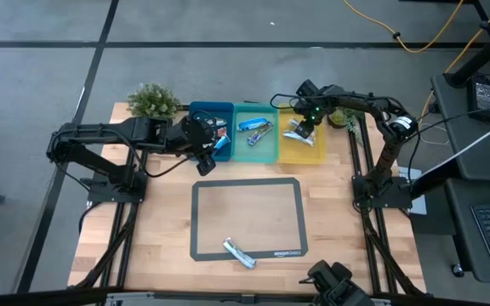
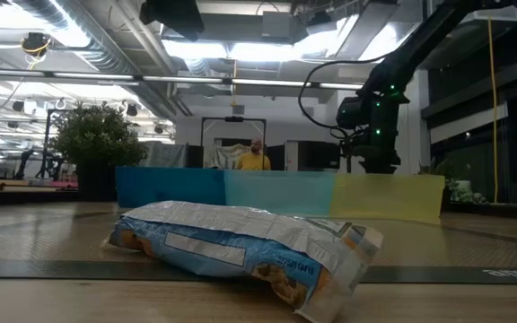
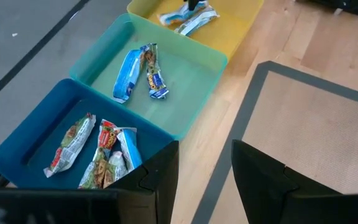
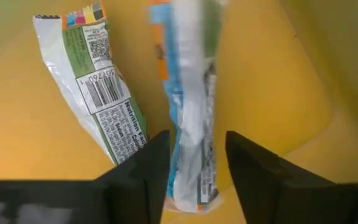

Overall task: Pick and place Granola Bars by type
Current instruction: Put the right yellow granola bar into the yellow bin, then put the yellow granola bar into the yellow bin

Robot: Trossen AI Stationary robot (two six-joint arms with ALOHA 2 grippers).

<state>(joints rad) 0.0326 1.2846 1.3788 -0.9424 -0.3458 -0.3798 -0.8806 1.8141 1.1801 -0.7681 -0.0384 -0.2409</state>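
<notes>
One blue-and-white granola bar [image 1: 239, 252] [image 2: 240, 251] lies flat on the dark mat, near its near edge. Multicoloured bars [image 3: 70, 146] lie in the blue bin [image 1: 201, 110], one blue and one multicoloured bar in the teal bin [image 1: 266, 151], and two bars in the yellow bin [image 1: 309, 153]. My left gripper [image 1: 204, 160] [image 3: 205, 155] hovers open at the blue bin's near edge and holds nothing. My right gripper [image 1: 300, 127] [image 4: 197, 134] points down into the yellow bin. Its open fingers stand on either side of a blue-white-orange bar [image 4: 188, 93] on the bin floor, beside a silver-and-green bar [image 4: 95, 87].
The three bins stand side by side along the table's far edge. A potted plant [image 1: 153, 100] stands at the far left and a smaller one [image 1: 343, 117] right of the yellow bin. The framed mat [image 1: 253, 204] covers the table's middle. A person [image 2: 255, 157] shows far behind the table.
</notes>
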